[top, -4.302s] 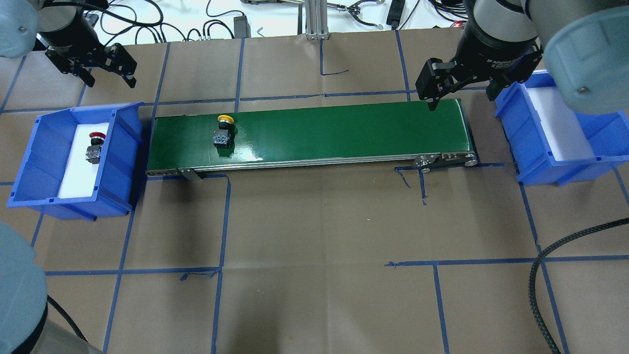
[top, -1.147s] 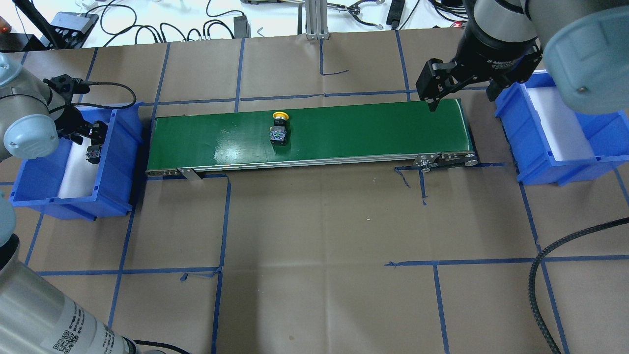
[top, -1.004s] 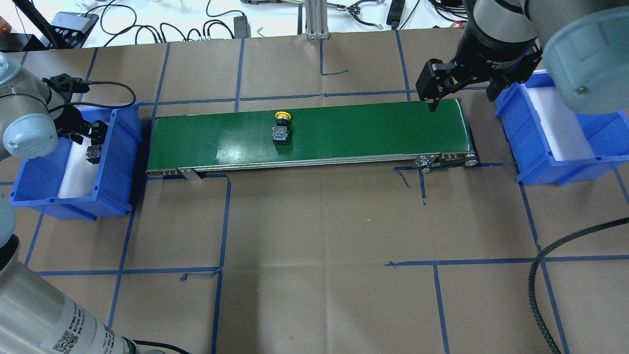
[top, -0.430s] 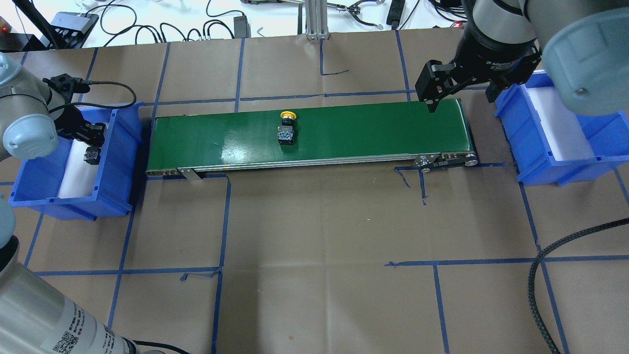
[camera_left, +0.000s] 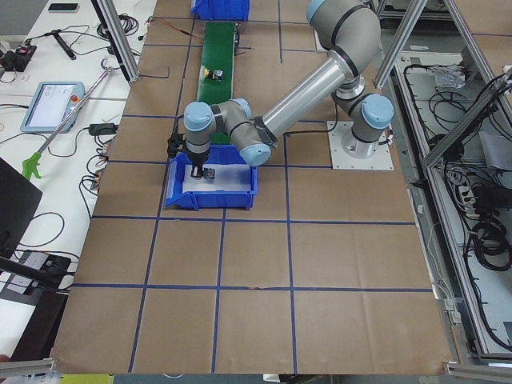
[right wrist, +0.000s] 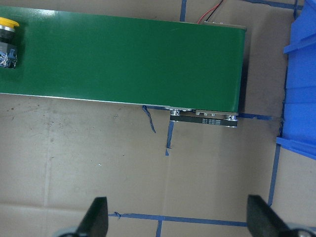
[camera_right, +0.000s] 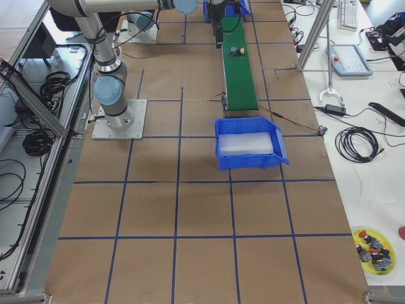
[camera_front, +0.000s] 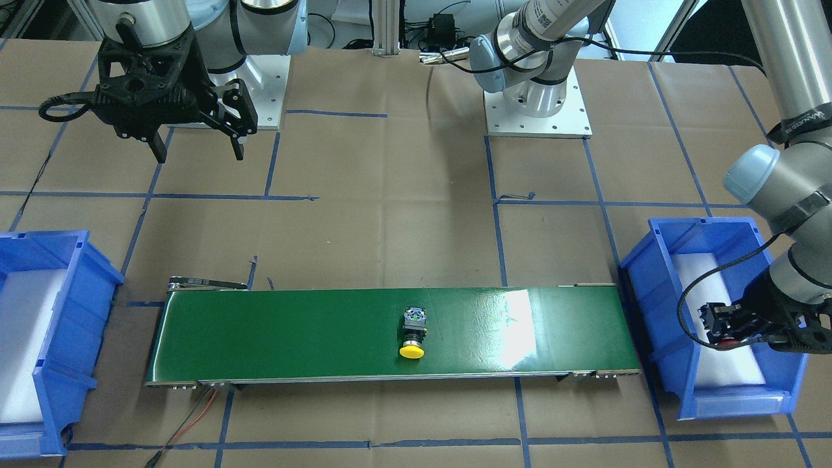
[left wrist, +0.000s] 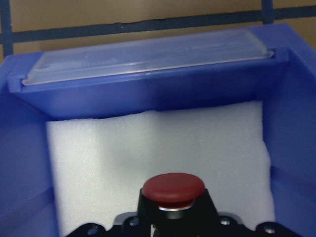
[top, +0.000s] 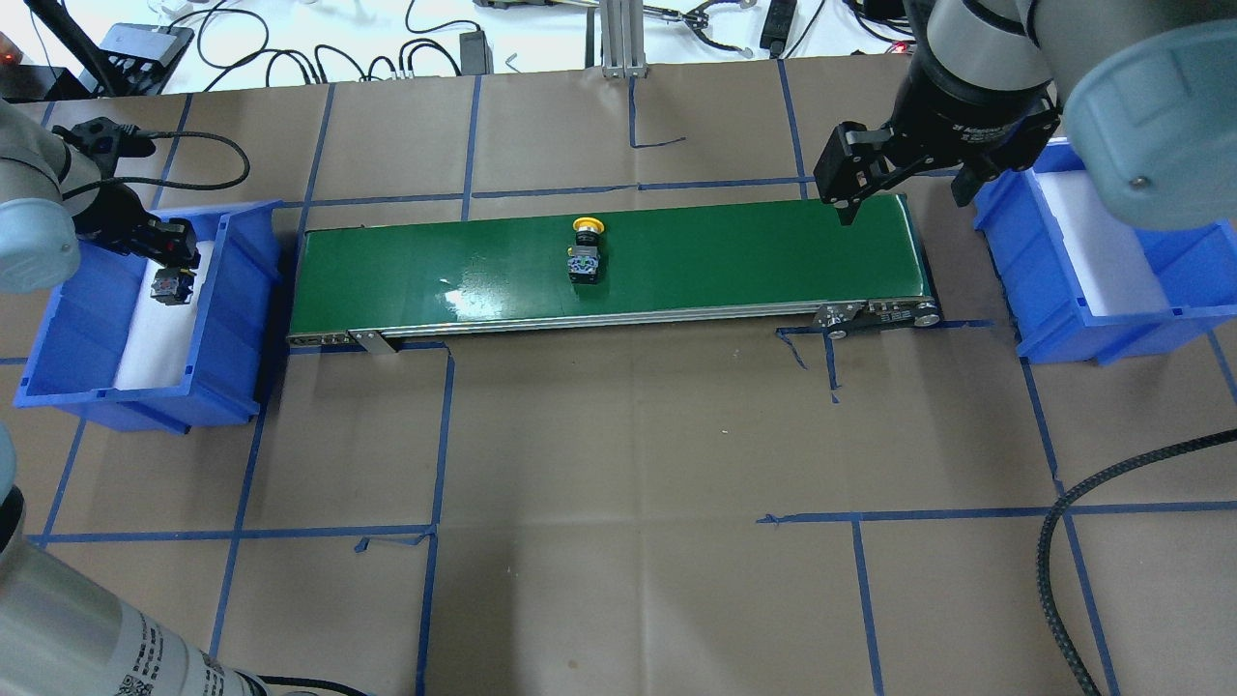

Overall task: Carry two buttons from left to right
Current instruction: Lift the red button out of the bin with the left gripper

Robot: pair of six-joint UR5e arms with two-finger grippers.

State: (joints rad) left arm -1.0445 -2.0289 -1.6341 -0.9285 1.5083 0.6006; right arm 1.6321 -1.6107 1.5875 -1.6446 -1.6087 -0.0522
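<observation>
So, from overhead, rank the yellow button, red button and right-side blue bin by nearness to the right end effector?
1. Blue bin, just beside the right end effector.
2. Yellow button, mid-belt.
3. Red button, far left end.

Light is bright and even, falling from above. It leaves a white glare patch on the glossy green belt [top: 725, 256], left of its middle in the overhead view, and only soft, faint shadows on the brown paper of the bench [top: 618, 464]. In the left wrist view the white foam [left wrist: 158, 143] is very bright, though its grain shows, and the red button [left wrist: 173, 188] close to the lens is slightly soft. The right end effector [right wrist: 176, 207] shows blurred fingers [right wrist: 96, 217] at the bottom edge of its own view.
</observation>
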